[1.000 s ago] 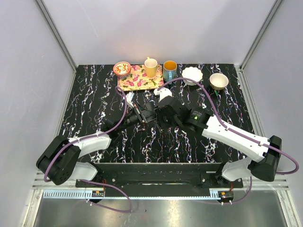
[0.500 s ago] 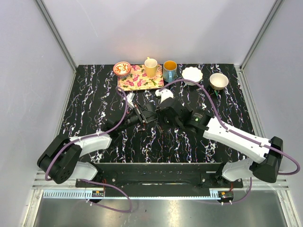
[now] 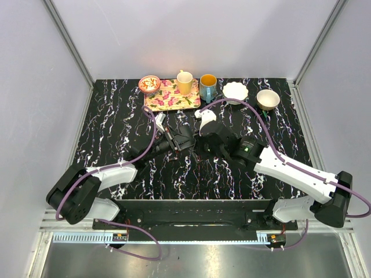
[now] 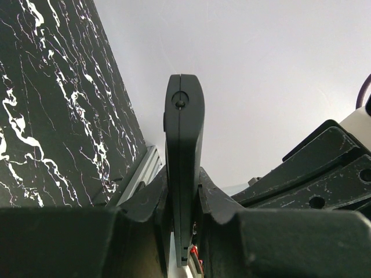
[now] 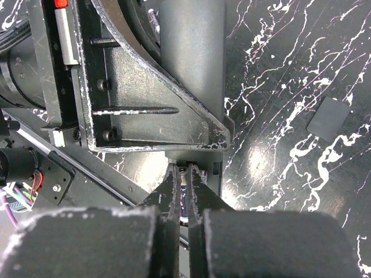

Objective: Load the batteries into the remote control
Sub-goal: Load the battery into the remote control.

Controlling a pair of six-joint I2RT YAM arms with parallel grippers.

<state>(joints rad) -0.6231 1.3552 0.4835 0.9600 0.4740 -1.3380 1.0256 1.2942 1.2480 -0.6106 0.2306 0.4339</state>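
My left gripper (image 3: 181,141) is shut on the black remote control (image 4: 183,145), which it holds edge-on above the table's middle; the fingertips (image 4: 211,194) clamp both its sides. My right gripper (image 3: 198,145) faces it from the right. In the right wrist view the right gripper (image 5: 183,174) is shut on a bluish-purple battery (image 5: 183,194) with a red end, its tip at the open end of the remote (image 5: 194,69). The left gripper's body (image 5: 116,87) sits beside that. Other batteries are out of view.
A small flat black rectangle (image 5: 328,117) lies on the marble table (image 3: 116,127). At the back stand a floral tray (image 3: 172,95), a red bowl (image 3: 149,84), a yellow mug (image 3: 185,82), a blue mug (image 3: 208,86), a white bowl (image 3: 236,91) and a beige bowl (image 3: 268,99).
My right arm's wrist has shifted slightly to the right and toward me while its gripper stays at the remote. The left arm has hardly moved.
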